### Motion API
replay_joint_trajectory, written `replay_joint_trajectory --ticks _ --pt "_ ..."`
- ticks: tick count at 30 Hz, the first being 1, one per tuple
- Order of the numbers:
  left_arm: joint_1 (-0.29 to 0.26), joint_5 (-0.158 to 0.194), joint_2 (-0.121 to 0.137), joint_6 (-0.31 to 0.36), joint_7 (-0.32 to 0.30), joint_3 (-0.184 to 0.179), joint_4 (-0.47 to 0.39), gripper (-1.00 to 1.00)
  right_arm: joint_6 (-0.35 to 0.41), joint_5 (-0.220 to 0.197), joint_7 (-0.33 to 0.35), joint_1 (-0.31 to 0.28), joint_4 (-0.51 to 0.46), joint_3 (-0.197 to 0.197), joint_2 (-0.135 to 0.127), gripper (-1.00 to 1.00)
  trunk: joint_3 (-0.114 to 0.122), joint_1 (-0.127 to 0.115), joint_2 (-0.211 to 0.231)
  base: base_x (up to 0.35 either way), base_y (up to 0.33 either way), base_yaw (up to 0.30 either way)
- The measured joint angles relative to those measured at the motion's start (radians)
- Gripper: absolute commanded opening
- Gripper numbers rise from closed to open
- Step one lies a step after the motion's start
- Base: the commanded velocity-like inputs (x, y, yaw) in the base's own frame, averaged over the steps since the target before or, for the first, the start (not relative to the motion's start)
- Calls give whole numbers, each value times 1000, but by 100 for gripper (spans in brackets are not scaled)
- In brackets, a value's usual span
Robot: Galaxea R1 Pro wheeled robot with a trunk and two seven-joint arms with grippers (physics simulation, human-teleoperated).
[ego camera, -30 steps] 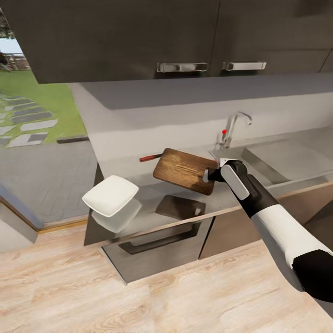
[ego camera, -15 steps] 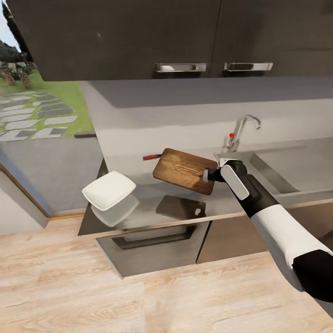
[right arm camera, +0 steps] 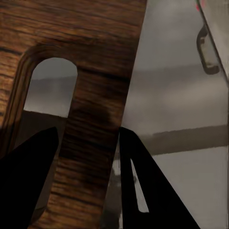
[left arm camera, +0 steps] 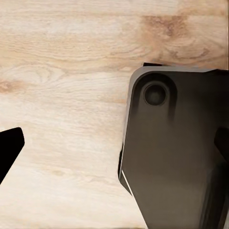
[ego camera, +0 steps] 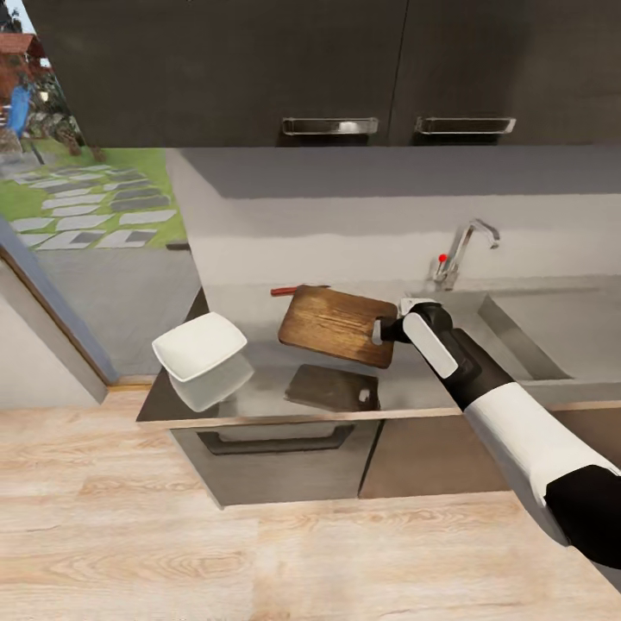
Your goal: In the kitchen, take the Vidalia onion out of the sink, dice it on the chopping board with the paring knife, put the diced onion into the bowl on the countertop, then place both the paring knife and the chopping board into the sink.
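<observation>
Presently we find the right gripper (ego camera: 385, 329) clamping the brown wooden chopping board (ego camera: 332, 325) by its slotted end, lifted clear of the grey steel countertop (ego camera: 405, 384), presumably for carrying to the sink (ego camera: 526, 332); the left claw's state we cannot tell.

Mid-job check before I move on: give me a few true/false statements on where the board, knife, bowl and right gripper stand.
1. The right gripper is shut on the chopping board. True.
2. The chopping board lies flat on the countertop. False: it is held tilted above it, its reflection showing below.
3. The paring knife is in the sink. False: its red handle shows on the countertop behind the board.
4. The bowl sits near the countertop's left end. True.
5. The bowl holds diced onion. False: it looks empty.
</observation>
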Motion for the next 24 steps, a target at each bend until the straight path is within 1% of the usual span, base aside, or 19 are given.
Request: replay_joint_trajectory --ticks 24 --pt "0 0 1 0 0 0 0 100 -2 -1 5 0 0 5 3 -100 0 0 0 0 -325 218"
